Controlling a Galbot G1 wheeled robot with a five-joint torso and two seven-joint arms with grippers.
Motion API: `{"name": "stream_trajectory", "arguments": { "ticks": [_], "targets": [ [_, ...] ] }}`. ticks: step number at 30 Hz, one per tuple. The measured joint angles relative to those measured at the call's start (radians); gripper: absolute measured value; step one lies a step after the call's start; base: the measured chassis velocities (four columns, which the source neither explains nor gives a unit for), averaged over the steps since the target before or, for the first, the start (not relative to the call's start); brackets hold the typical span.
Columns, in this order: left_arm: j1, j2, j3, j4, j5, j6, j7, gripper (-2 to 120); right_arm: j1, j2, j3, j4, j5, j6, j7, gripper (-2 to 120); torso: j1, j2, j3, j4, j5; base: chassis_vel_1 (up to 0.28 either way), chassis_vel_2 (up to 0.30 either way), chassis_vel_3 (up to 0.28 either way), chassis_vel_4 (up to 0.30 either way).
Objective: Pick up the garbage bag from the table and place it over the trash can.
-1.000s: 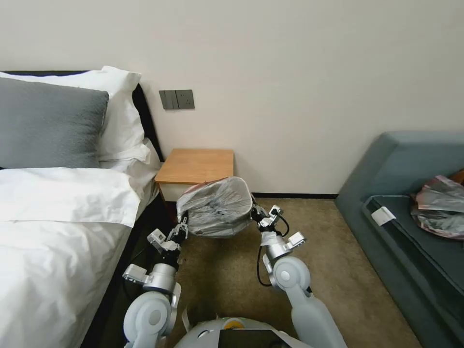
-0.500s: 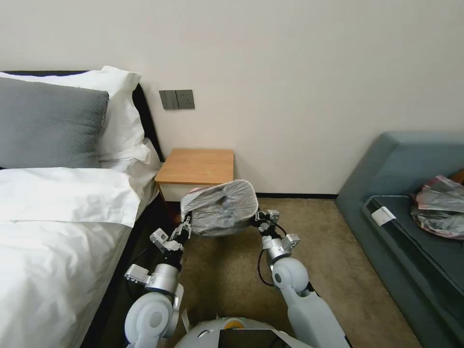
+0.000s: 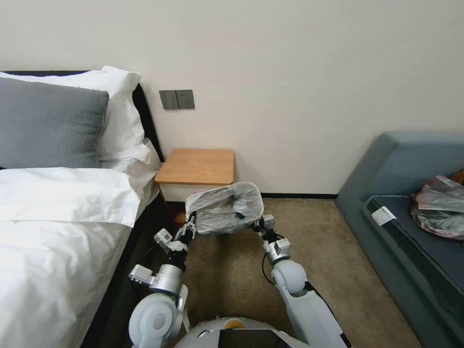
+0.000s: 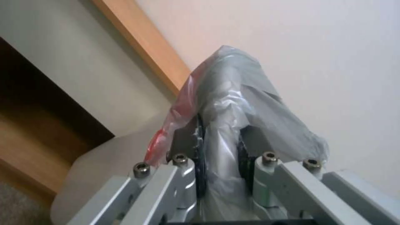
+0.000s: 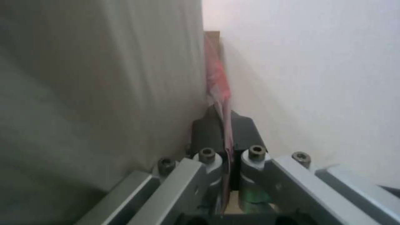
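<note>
Carpeted floor before the nightstand (image 3: 195, 166): the garbage bag (image 3: 224, 209) is stretched wide over the trash can (image 4: 104, 175).

Opposite edges of the bag are pinched by the left gripper (image 3: 189, 226) and right gripper (image 3: 259, 223), so its mouth is kept open and taut enough to pass around the bin's rim. The bin itself is mostly hidden under the plastic, its cream wall glimpsed beside the left gripper.

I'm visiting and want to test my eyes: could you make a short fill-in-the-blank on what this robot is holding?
1. Both tools are clamped on the ____ bag.
2. The left tool and right tool hold the garbage bag stretched ____ them.
3. The bag hangs in front of the wooden ____.

Missing words: garbage; between; table
</note>
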Motion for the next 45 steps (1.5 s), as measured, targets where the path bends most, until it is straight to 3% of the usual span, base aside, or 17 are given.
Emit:
{"name": "stream_trajectory", "arguments": {
  "ticks": [15,23,38,45],
  "targets": [
    [-0.005,-0.007,0.000,0.000,-0.012,0.000,0.000,12,0.001,-0.013,0.022,-0.071,-0.184,0.056,0.000,0,0.000,0.000,0.000,0.0000,0.0000,0.000,0.000,0.000,0.000],
    [-0.009,-0.012,-0.005,0.007,-0.012,0.000,-0.001,12,-0.003,-0.016,0.027,-0.070,-0.217,0.061,0.006,0,0.000,0.000,0.000,0.0001,0.0000,0.000,0.000,0.000,0.000],
    [-0.067,-0.011,-0.174,0.058,0.014,0.011,-0.073,11,-0.114,-0.057,0.056,0.022,-0.267,0.107,0.003,57,0.000,0.000,0.000,0.0000,0.0000,0.000,0.000,0.000,0.000],
    [-0.067,-0.011,-0.183,0.064,0.014,0.011,-0.082,11,-0.127,-0.061,0.077,0.060,-0.250,0.113,-0.005,80,0.000,0.000,0.000,0.0001,-0.0002,0.000,0.000,0.000,0.000]
  ]
}}
